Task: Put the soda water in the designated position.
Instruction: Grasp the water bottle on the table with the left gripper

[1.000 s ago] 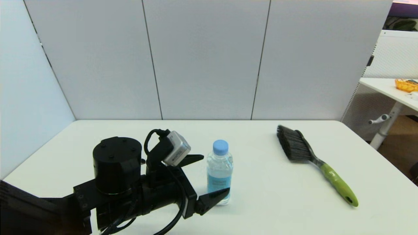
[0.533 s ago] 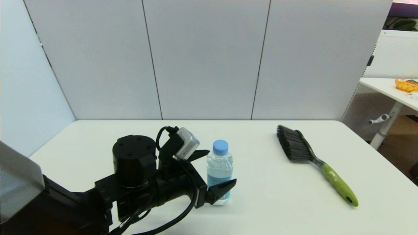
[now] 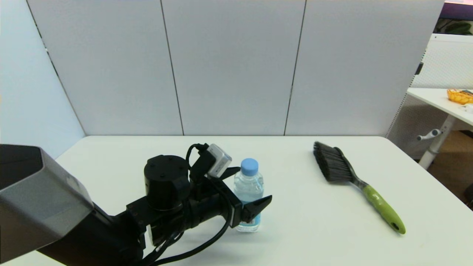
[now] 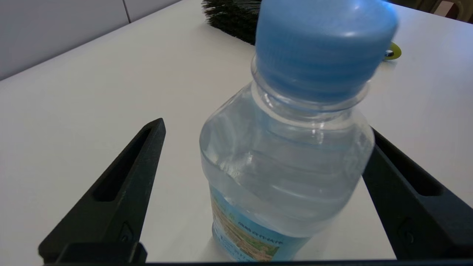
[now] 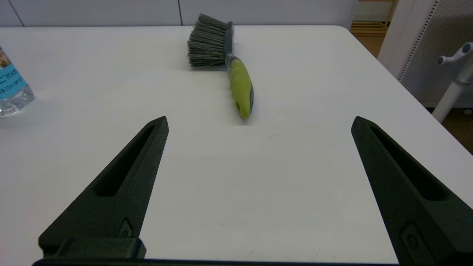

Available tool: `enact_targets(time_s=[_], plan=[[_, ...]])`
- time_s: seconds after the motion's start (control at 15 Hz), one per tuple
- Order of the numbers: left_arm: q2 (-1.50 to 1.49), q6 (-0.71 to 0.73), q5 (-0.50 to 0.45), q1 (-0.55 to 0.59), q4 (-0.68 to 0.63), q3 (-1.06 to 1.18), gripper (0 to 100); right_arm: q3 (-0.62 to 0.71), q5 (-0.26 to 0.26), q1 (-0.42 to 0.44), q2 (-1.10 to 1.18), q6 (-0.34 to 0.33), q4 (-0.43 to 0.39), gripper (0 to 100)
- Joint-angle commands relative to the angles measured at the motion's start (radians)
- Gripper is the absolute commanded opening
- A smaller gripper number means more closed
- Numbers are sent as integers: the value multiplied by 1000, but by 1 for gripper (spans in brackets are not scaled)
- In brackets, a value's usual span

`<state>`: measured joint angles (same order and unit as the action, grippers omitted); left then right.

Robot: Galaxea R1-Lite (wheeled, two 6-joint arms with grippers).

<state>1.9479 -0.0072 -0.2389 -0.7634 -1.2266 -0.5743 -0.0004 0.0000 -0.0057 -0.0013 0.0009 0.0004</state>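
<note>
The soda water point(image 3: 249, 177), a small clear bottle with a light-blue cap and blue label, stands upright on the white table point(image 3: 314, 236) near its middle. My left gripper point(image 3: 252, 186) is open and straddles the bottle at label height, one finger behind it and one in front. In the left wrist view the soda water point(image 4: 284, 159) fills the space inside the left gripper point(image 4: 264, 125); one finger sits close against its side, the other stands apart. My right gripper point(image 5: 259, 118) hangs open over bare table, with the soda water point(image 5: 11, 88) far off to its side.
A brush point(image 3: 378, 205) with black bristles and a green handle lies right of the bottle, also seen as the brush point(image 5: 236, 74) ahead of the right gripper. Grey wall panels close off the table's back. A second table point(image 3: 439, 99) stands beyond the right edge.
My left arm has reached forward and to the right, so its open fingers moved from beside the bottle to around it. The bottle and brush have not moved.
</note>
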Motion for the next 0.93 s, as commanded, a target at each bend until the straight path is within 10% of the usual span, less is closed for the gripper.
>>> enact_targets(time_s=[0.07, 0.93], plan=[[54, -4, 0, -1, -37, -41, 100, -1, 0, 0, 1, 1, 0, 100], [97, -11, 26, -1, -68, -75, 100, 0, 0, 0, 1, 1, 0, 100]])
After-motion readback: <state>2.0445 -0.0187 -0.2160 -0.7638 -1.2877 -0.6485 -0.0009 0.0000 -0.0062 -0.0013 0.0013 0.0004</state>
